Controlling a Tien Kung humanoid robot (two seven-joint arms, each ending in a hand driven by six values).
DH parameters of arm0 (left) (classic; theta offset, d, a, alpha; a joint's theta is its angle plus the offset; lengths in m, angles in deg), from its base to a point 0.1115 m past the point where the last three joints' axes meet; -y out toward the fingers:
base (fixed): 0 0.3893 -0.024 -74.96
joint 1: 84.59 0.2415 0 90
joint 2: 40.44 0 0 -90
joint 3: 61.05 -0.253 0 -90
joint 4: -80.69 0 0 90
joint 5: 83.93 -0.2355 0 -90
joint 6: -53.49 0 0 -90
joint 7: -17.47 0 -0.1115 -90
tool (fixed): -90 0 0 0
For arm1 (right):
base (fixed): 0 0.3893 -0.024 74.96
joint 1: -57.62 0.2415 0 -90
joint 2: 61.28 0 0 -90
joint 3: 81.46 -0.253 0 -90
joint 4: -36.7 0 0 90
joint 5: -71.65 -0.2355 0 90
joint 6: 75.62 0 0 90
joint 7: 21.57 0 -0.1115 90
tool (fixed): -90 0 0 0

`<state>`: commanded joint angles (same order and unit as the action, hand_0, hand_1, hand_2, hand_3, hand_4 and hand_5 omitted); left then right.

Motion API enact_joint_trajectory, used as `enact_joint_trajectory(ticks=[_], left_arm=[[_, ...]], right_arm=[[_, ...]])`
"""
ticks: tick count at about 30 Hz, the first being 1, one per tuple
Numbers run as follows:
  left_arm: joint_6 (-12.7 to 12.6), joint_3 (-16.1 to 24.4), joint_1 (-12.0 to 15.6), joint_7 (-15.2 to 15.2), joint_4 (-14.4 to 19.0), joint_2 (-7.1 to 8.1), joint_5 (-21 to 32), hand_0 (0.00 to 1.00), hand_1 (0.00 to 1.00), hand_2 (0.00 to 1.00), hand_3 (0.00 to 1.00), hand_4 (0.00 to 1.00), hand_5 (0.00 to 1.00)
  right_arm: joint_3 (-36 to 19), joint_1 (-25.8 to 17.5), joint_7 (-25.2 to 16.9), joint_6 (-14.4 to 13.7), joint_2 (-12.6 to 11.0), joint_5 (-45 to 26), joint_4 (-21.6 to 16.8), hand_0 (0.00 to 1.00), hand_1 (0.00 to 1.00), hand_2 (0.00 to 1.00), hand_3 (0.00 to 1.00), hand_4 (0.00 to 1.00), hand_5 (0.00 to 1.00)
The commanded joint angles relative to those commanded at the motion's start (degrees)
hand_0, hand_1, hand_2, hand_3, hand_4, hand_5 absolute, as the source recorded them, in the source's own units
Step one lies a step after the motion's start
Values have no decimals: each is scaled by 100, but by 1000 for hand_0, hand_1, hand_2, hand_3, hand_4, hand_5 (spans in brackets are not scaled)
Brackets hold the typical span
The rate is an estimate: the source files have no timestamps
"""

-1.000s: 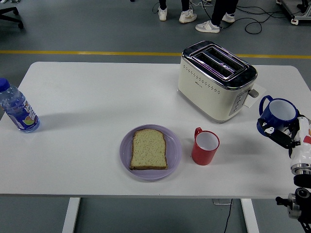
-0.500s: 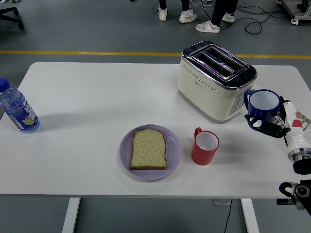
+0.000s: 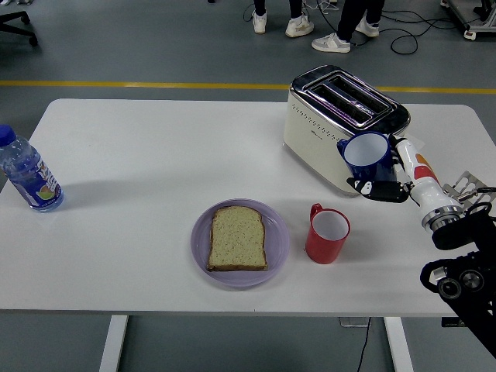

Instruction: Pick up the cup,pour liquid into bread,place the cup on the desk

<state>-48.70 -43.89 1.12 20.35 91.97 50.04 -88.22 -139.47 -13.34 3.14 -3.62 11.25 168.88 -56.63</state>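
Note:
My right hand (image 3: pixel 385 177) holds a blue cup (image 3: pixel 366 155) with a white inside, lifted above the table in front of the toaster (image 3: pixel 333 124). The cup tilts slightly, its handle toward the left. A slice of bread (image 3: pixel 238 238) lies on a purple plate (image 3: pixel 277 248) near the table's front, left of the held cup. A red cup (image 3: pixel 327 234) stands upright on the table just right of the plate, below the blue cup. My left arm is out of the picture.
A cream and chrome toaster stands at the back right. A water bottle (image 3: pixel 27 174) with a blue cap stands at the left edge. People's feet (image 3: pixel 333 39) and cables show on the floor beyond the table.
My right hand has carried the blue cup leftward and up, from the table's right edge to in front of the toaster, above the red cup.

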Motion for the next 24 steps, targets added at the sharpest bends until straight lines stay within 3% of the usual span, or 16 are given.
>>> enact_joint_trajectory(ticks=[7, 13, 24], left_arm=[[1, 21, 3, -1, -1, 2, 45, 634, 646, 656, 508, 239, 846], [1, 19, -1, -2, -1, -2, 65, 635, 646, 656, 509, 240, 846], [-4, -13, 8, -5, -3, -9, 110, 634, 646, 656, 509, 242, 848]], right_arm=[[800, 734, 367, 216, 31, 162, 105, 399, 433, 566, 561, 697, 2], [1446, 1321, 646, 367, 112, 779, 235, 408, 434, 565, 561, 685, 2], [2617, 2236, 781, 592, -7, 1153, 427, 417, 438, 565, 564, 661, 2]])
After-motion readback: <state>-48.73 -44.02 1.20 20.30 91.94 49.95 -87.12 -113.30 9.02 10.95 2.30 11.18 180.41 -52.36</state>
